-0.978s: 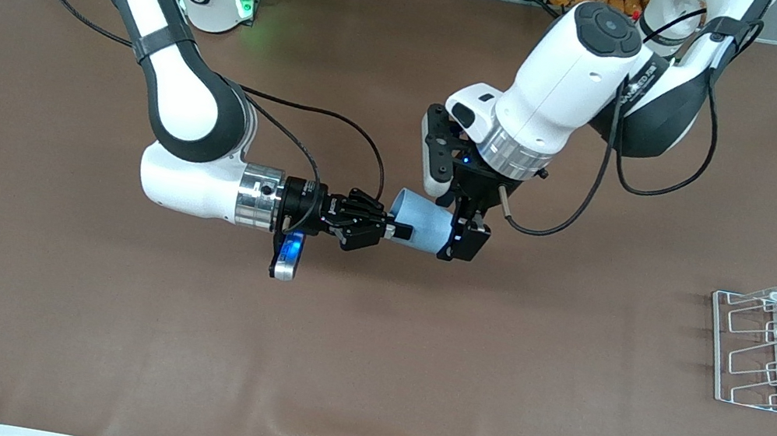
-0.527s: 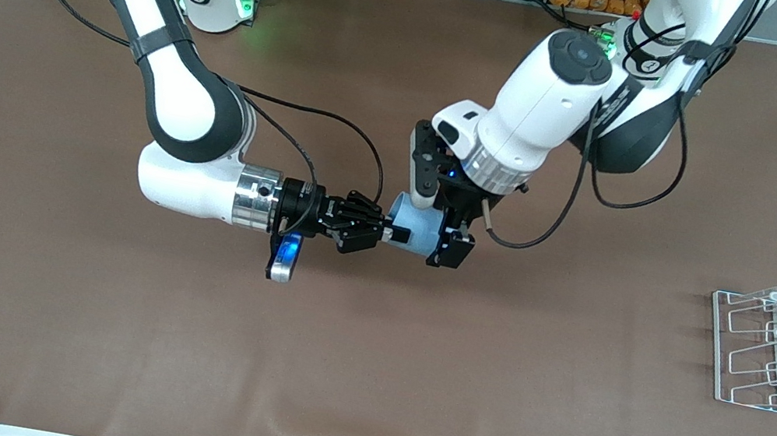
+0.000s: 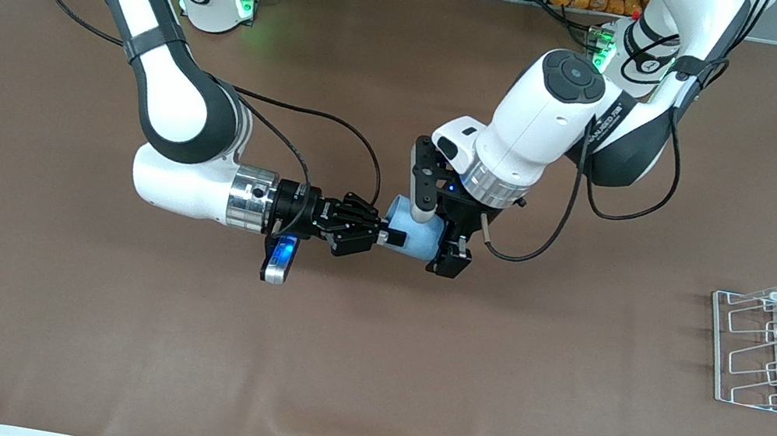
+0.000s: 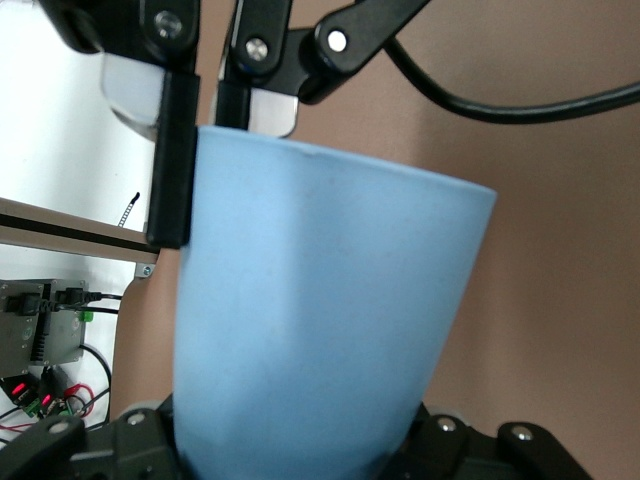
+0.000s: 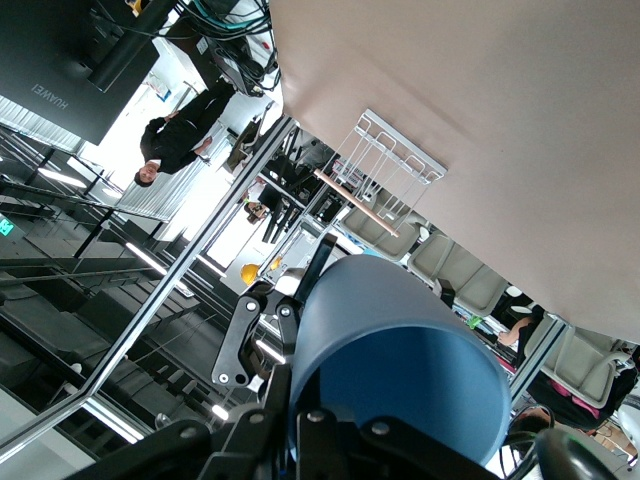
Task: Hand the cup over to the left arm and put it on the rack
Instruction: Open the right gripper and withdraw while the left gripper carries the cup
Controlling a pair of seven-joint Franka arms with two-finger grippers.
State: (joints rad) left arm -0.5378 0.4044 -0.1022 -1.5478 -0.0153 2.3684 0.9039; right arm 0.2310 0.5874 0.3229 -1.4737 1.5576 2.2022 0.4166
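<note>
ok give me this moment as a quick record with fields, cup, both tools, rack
cup: light blue, on its side in the air over mid table, between both tools
right tool: shut on the cup's rim
left tool: closed around the cup's body
rack: white wire, on the table at the left arm's end, nothing on it
handover: both tools on cup

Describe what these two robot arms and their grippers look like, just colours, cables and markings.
Both are glossy white jointed arms with black joint bands and a silver ring at each wrist. The left arm ends in the black two-finger left gripper, the right arm in the black right gripper. Black cables loop along each. Green lights glow at both bases; a blue-lit camera hangs at the right wrist.
</note>
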